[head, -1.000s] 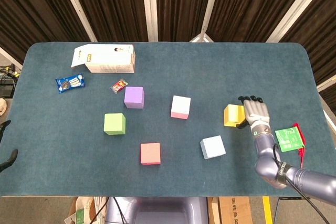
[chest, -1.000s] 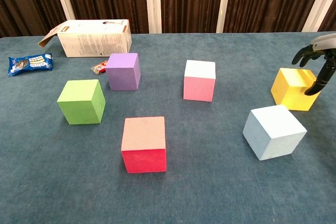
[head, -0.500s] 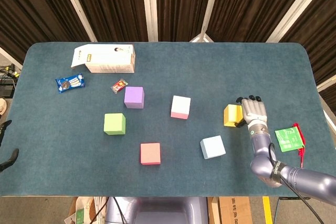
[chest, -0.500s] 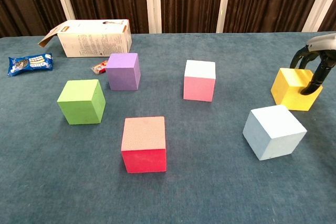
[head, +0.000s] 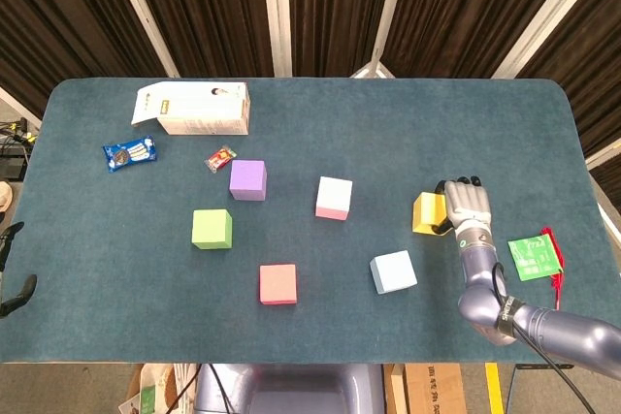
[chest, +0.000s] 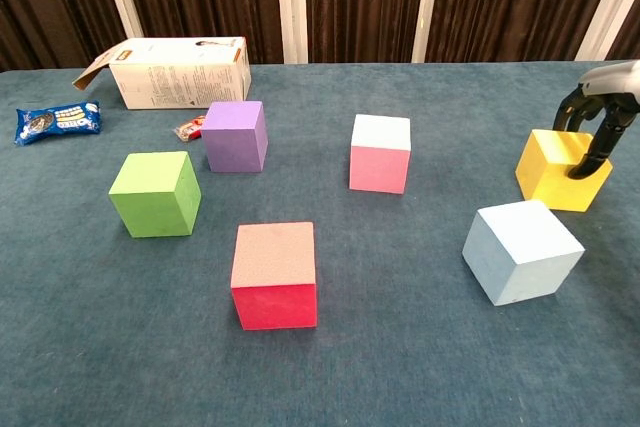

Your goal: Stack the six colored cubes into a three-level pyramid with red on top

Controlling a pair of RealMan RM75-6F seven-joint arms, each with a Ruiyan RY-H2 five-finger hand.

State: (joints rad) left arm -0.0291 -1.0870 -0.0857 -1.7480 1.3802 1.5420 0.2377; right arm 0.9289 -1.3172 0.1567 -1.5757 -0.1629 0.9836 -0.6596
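**Right hand closing around the yellow cube; all six cubes single on the table**

Cube positions, head view, clock directions taken from the pink cube [head: 334,198] near the table centre:
- Purple cube [head: 247,180]: 9 to 10 o'clock, well apart.
- Green cube [head: 212,229]: 8 o'clock, beyond the purple one.
- Red cube [head: 277,284]: 7 o'clock, standing alone on the cloth.
- Light blue cube [head: 393,271]: 5 o'clock.
- Yellow cube [head: 428,212]: 3 o'clock, near the right side of the table [head: 310,336].

No cube rests on another.

Surrounding items: a white carton [head: 194,109] lies on its side at 10 o'clock, a blue snack packet [head: 129,153] sits at 9 o'clock near the left edge, and a small red wrapper [head: 220,158] lies just beside the purple cube. A green card [head: 535,257] lies at 4 o'clock, beyond the robot's right hand [head: 466,208]. The light blue cube stands near the yellow cube at its 7 o'clock, apart from it; nothing lies between the yellow cube and the pink one.

Hand state: the right hand sits at the yellow cube's right face, fingers curved behind its far side and thumb down its front side. Whether the grip is firm cannot be told. The left hand shows only at the left edge of the head view.

Change from one second ago: the right hand has barely moved at the yellow cube, its fingers narrower. Every cube stays in place.
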